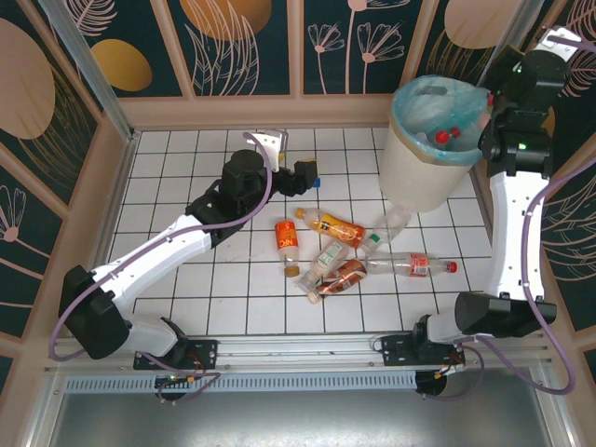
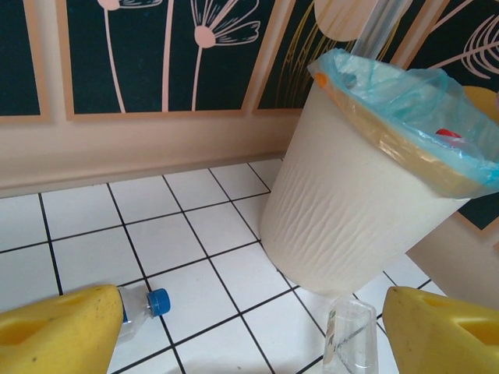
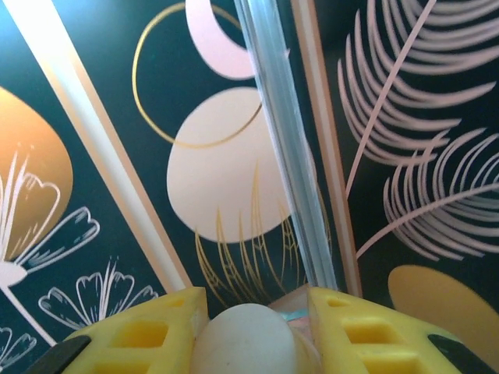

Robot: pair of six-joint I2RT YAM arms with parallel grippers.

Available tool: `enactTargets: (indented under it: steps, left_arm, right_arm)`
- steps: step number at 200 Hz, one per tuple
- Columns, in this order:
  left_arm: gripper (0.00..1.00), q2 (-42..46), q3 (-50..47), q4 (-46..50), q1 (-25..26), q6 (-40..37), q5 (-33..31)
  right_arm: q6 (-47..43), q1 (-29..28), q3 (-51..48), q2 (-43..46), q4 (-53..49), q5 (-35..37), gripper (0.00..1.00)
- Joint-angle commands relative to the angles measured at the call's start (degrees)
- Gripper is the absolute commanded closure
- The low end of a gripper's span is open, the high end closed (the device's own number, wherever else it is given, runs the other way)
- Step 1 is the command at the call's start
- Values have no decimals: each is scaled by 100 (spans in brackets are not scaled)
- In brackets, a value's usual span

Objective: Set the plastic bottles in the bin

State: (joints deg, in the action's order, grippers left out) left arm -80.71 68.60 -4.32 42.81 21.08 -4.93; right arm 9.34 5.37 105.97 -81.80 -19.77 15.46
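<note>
Spread wide, the left claw is held above the bench, a blue-capped bottle lying beside one finger, the bin beyond

Robot lab cell: floral wall panels, white tiled floor — bolted arms.

The tabletop is white tile with dark grout lines. The bin is cream-white with a faint ripple texture, and its bag is light turquoise. Near the tabletop's middle lie an orange-labelled bottle and a red-labelled, red-capped bottle. The walls are dark teal with pink and gold flowers. The left claw and right claw have yellow fingers, and a cream-white object sits between the right's.
</note>
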Motion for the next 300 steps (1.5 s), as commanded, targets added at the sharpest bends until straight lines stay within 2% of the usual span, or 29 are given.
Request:
enactTargets:
  steps: [1,47,99,134,230,271,300]
  left_arm:
    - [13,-140,171,-236,-7,-74,80]
    - [13,-408,245,-256,-7,-28,93]
    - [13,-715,450,-210,-3,29,194]
    - [12,-846,531,-174,-1,21,166]
    - [12,-727,481,1,-2,-155,-341]
    - [11,-773,446,-15,-7,-112,-360]
    - [11,-782,376,-31,-7,-85,-362]
  right_arm:
    - [52,16,-474,56,147,-179,100]
    - [-127,17,-1394,42,175,-334,100]
    - [-178,-20,-1727,-191,78,-661,100]
    - [-296,-134,-1580,-316,39,-659,100]
    - [-731,-273,-372,-767,-387,-597,100]
    - [-791,-141,-628,-790,-374,-656,100]
    - [-666,14,-1073,-778,-183,-894,94]
